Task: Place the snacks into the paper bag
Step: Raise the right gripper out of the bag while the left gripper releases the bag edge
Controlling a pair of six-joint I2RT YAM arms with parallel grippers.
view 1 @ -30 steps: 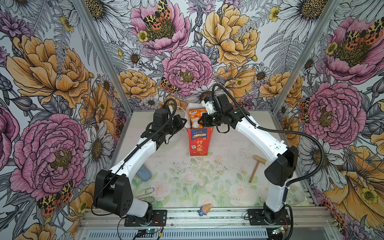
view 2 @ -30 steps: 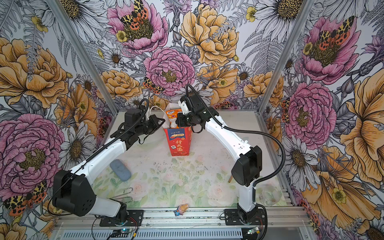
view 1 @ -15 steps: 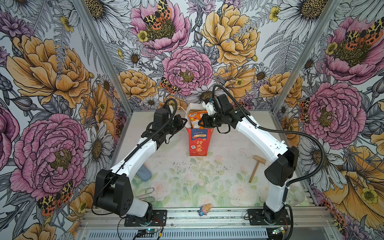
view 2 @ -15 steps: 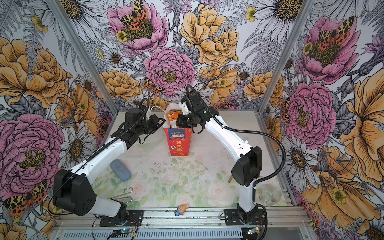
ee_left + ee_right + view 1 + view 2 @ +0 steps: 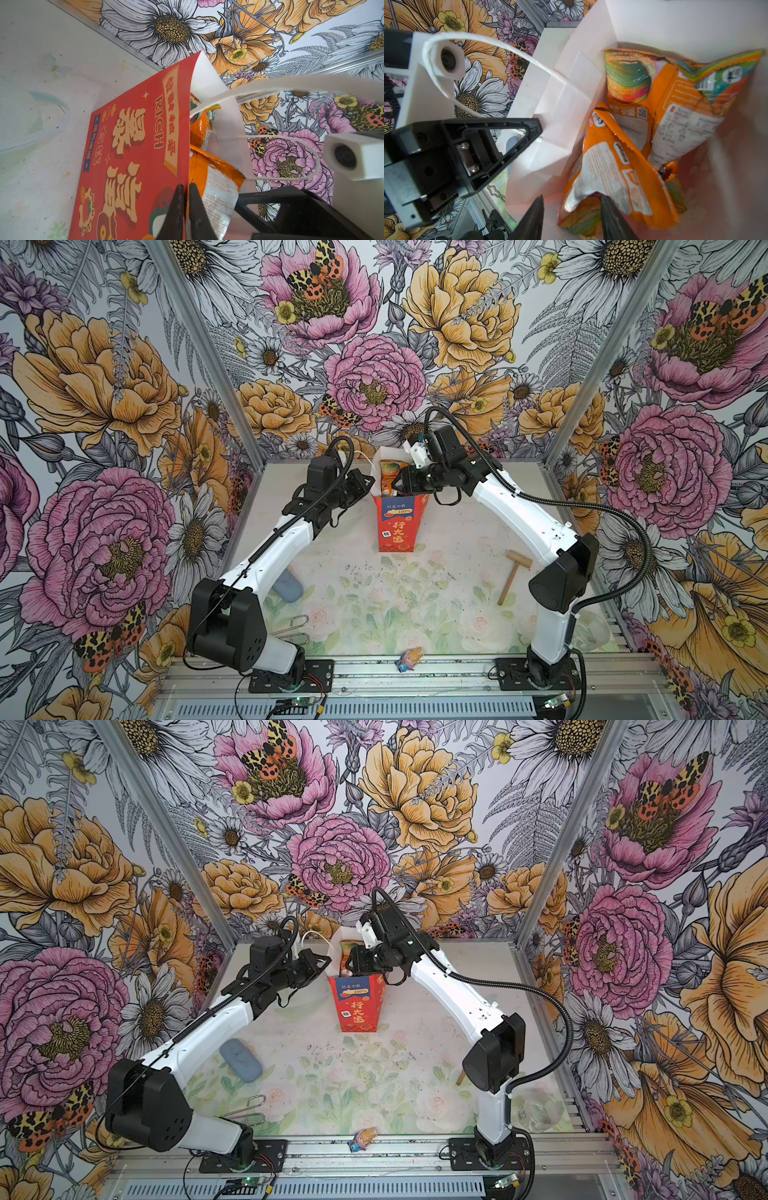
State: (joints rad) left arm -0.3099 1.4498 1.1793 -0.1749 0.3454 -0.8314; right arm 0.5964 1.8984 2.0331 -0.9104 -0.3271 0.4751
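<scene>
The red paper bag (image 5: 399, 526) (image 5: 357, 1006) stands upright at the back of the table, mouth open. Two orange snacks (image 5: 608, 166) (image 5: 685, 108) (image 5: 627, 83) lie inside against its white wall (image 5: 560, 99); their tops show in both top views (image 5: 390, 472) (image 5: 348, 952). My left gripper (image 5: 186, 199) (image 5: 369, 484) is shut on the bag's left rim (image 5: 133, 145), an orange packet (image 5: 212, 172) just behind it. My right gripper (image 5: 572, 209) (image 5: 395, 485) hangs open in the bag's mouth, the nearest packet's end lying loose between its fingers.
A small wooden mallet (image 5: 513, 572) lies at the right. A grey-blue oblong thing (image 5: 241, 1060) and a wire clip (image 5: 249, 1108) sit by the left arm. A tiny wrapped candy (image 5: 409, 657) rests on the front rail. A clear jar (image 5: 590, 630) stands front right.
My right gripper has opened and let go of the orange packet, which has sunk deeper into the bag. The left arm has kept its hold on the rim.
</scene>
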